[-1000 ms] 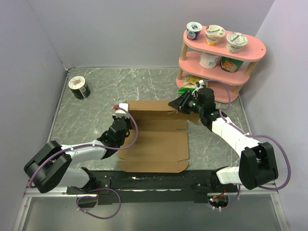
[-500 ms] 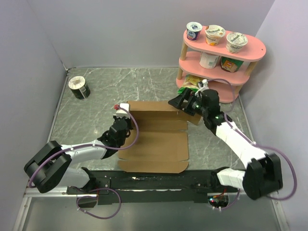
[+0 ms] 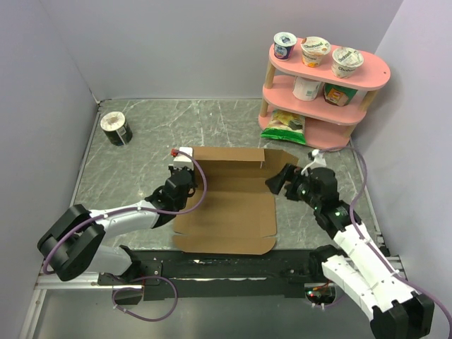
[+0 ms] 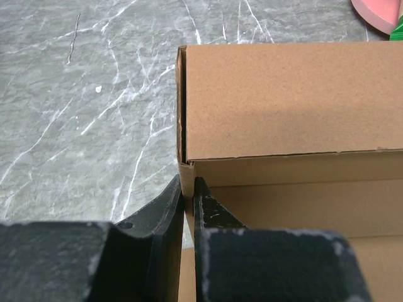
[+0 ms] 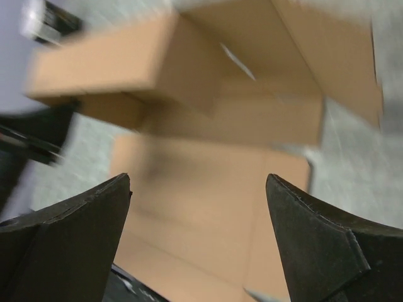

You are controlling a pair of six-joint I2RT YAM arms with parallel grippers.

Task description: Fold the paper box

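Right now the paper box (image 3: pixel 226 212) lies mid-table, its near edge close to the table's (image 3: pixel 134 152) near edge, approx centred btw the 2 arms. The base panel is flat. The far wall stands upright along the far side, w/ 1 loose flap (image 5: pixel 340 56) splayed out at the far-right corner.

Left gripper (image 4: pixel 187 189) is pinched narrow on the thin cardboard side wall at the box's far-left corner. Right gripper (image 5: pixel 198 182) gapes wide, holds nothing and hovers just off the box's right edge, not touching.

Risks, as I judge them:
- Only 1 corner is held, so the far wall's right end could flop back flat.
- If the left arm tugs, the whole sheet may skid on the smooth stone top, since nothing pins the base.
- The right gripper coming in low could snag the splayed flap & crease it the wrong way.

The right wrist view is blurred, so I can't tell exact clearance.
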